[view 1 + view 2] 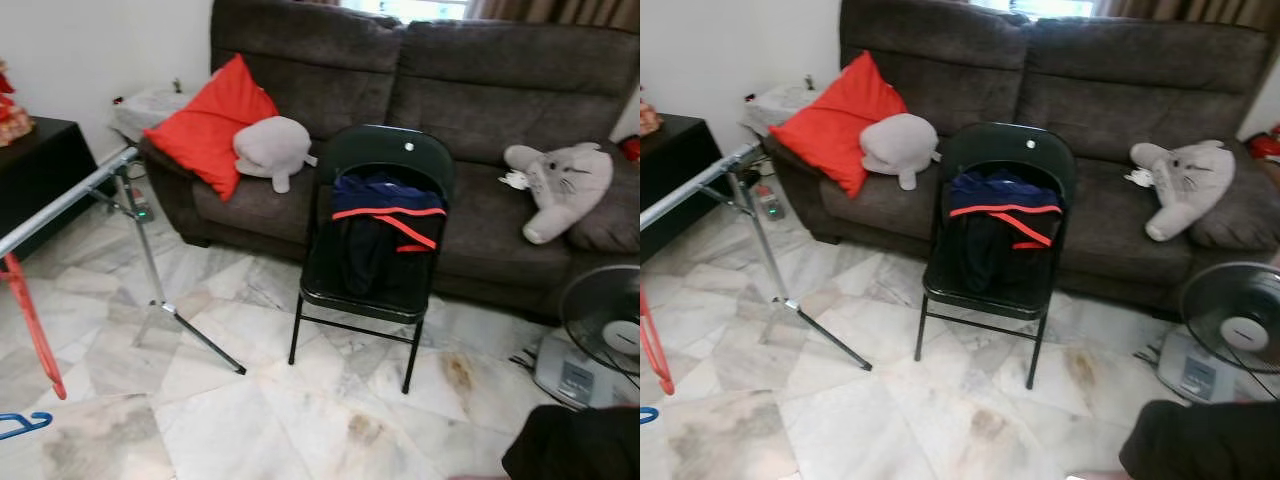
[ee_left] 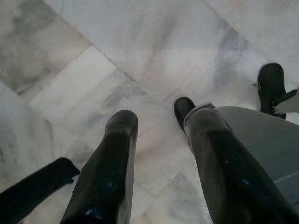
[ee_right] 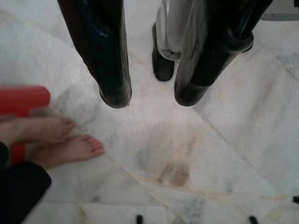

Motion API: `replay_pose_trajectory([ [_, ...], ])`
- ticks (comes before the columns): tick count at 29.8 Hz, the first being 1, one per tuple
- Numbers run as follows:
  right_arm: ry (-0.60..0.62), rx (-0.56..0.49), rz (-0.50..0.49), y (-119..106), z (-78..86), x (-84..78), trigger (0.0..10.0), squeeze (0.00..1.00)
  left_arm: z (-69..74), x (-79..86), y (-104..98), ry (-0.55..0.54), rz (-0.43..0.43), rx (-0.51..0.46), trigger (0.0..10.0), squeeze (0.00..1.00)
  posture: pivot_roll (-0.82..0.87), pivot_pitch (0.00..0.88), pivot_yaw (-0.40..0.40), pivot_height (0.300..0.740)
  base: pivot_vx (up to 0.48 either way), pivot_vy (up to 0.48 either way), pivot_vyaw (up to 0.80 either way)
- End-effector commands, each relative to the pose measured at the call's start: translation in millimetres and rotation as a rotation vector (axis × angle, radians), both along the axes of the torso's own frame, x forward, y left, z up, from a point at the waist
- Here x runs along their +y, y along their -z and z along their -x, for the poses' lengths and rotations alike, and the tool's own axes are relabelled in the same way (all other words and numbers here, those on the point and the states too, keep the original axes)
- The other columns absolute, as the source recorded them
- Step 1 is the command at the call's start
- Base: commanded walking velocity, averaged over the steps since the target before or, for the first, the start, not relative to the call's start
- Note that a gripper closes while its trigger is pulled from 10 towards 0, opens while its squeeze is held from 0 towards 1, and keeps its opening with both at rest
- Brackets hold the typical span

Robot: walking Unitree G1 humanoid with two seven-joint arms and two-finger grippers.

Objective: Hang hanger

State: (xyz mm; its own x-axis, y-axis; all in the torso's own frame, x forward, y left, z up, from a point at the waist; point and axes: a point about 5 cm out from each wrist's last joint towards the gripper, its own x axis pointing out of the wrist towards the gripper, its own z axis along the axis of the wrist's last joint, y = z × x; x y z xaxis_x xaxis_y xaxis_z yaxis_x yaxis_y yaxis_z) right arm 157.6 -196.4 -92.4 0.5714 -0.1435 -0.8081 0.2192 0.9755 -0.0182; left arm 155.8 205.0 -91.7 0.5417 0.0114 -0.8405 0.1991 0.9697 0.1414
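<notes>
Sofa, dark grey-brown, spans the far wall, carrying a red cushion, a grey plush and another grey plush toy. Before it a black folding chair holds navy clothing with red trim. A metal drying rack slants at the floor's left edge, and a fan stands at its right edge. Above white marble floor, at the near left corner, is the blue hanger. Left gripper and right gripper hang over tiles, fingers spread, holding nothing. A person's bare feet stand near the right gripper.
</notes>
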Motion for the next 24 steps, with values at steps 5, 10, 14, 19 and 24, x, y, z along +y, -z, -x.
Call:
replay_pose_trajectory([
  [5, -0.001, -0.011, -0.001, -0.8, -1.4, 0.1, 10.0, 0.0, 3.2, 2.7, 1.0, -0.016, 0.006, 0.014, 10.0, 0.0, 0.02, 0.069, -0.008, 0.74, 0.348, 0.0, 0.0],
  [10, -0.001, -0.011, 0.001, -0.9, -1.6, -0.6, 10.0, 0.0, -0.1, 0.3, 0.1, -0.013, 0.01, 0.003, 10.0, 0.0, 0.02, 0.069, -0.009, 0.74, 0.353, 0.0, 0.0],
  [14, -0.001, -0.014, 0.002, -1.3, -2.3, -1.2, 10.0, 0.0, -1.3, -1.9, 0.0, -0.012, 0.013, 0.001, 10.0, 0.0, 0.02, 0.068, -0.008, 0.74, 0.356, 0.0, 0.0],
  [19, -0.011, -0.019, 0.003, -1.9, -3.5, -1.2, 10.0, 0.0, -1.9, -3.8, 0.1, -0.011, 0.016, 0.0, 10.0, 0.0, 0.02, 0.068, -0.009, 0.74, 0.358, 0.0, 0.0],
  [24, -0.024, -0.039, 0.011, -4.0, -7.6, -1.3, 10.0, 0.0, -2.2, -5.4, 0.2, -0.011, 0.02, 0.001, 10.0, 0.0, 0.01, 0.066, -0.007, 0.74, 0.355, 0.0, 0.0],
])
